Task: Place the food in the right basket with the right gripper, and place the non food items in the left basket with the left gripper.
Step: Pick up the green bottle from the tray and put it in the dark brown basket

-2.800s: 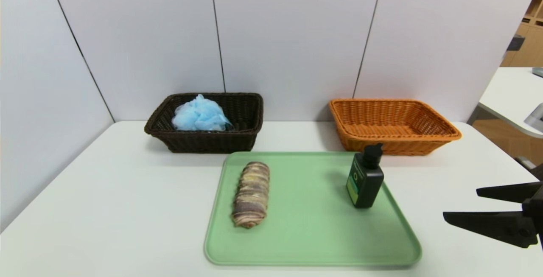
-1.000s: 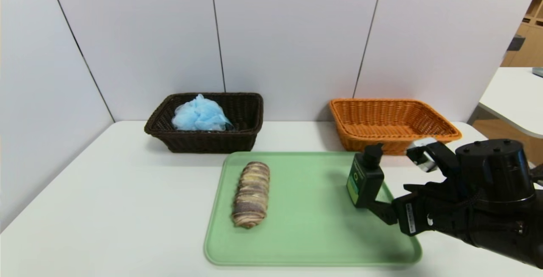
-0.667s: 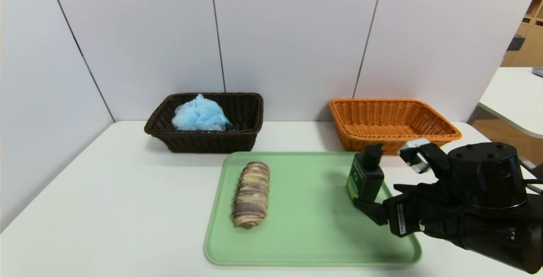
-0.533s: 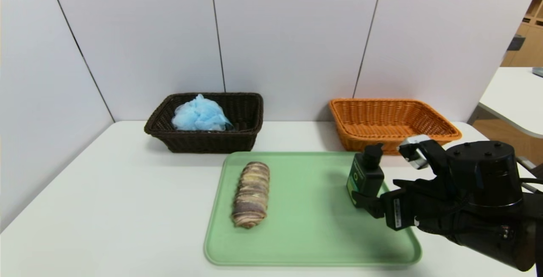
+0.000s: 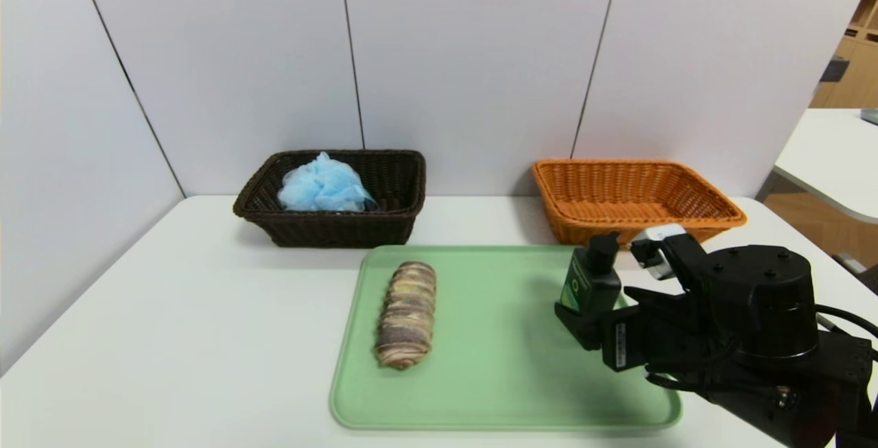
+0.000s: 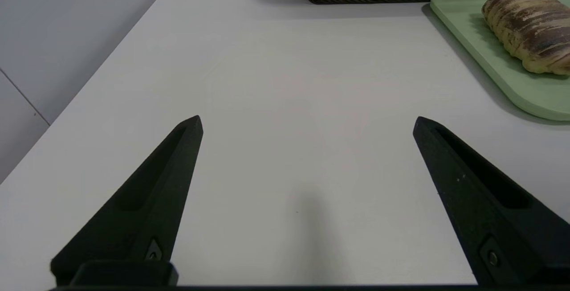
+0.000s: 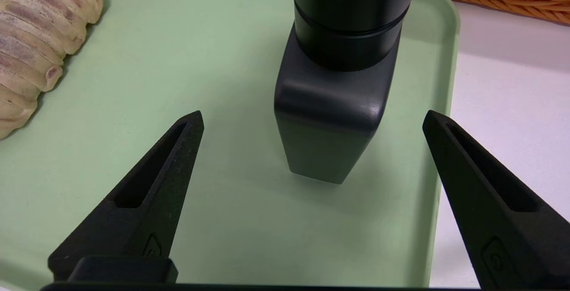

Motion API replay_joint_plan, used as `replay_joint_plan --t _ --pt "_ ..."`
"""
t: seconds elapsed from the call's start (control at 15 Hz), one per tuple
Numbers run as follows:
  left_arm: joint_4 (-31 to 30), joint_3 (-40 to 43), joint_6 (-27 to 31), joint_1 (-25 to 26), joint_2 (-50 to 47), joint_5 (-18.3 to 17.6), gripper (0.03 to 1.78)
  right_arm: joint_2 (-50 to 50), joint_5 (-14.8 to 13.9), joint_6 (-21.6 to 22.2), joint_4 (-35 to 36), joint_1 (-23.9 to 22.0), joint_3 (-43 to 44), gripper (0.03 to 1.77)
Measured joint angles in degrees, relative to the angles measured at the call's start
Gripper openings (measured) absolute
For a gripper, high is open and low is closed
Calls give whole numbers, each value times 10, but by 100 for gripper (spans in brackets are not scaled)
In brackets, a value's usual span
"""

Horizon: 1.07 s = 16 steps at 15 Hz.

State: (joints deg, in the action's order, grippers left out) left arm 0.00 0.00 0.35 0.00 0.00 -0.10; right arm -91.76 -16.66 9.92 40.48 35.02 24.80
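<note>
Now the right gripper (image 5: 603,297) has been brought in from lower right, jaws spread around the pump bottle (image 5: 588,288), a non-food item, while the bread roll (image 5: 406,314) is left untouched

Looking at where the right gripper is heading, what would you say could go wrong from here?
1. The open right gripper is lined up on the bottle, a non-food item; the roll lies off to the side.
2. The bottle stands upright near the tray edge, so a fingertip nudge might topple it.
3. It could end up in the orange basket.
</note>
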Motion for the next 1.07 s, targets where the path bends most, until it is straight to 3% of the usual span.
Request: replay_joint_plan --t 0.2,1.07 --pt "0 0 0 0 0 0 169 -7 -26 10 14 16 -15 170" --pt "0 0 0 0 0 0 169 -53 -33 5 205 36 -80 170"
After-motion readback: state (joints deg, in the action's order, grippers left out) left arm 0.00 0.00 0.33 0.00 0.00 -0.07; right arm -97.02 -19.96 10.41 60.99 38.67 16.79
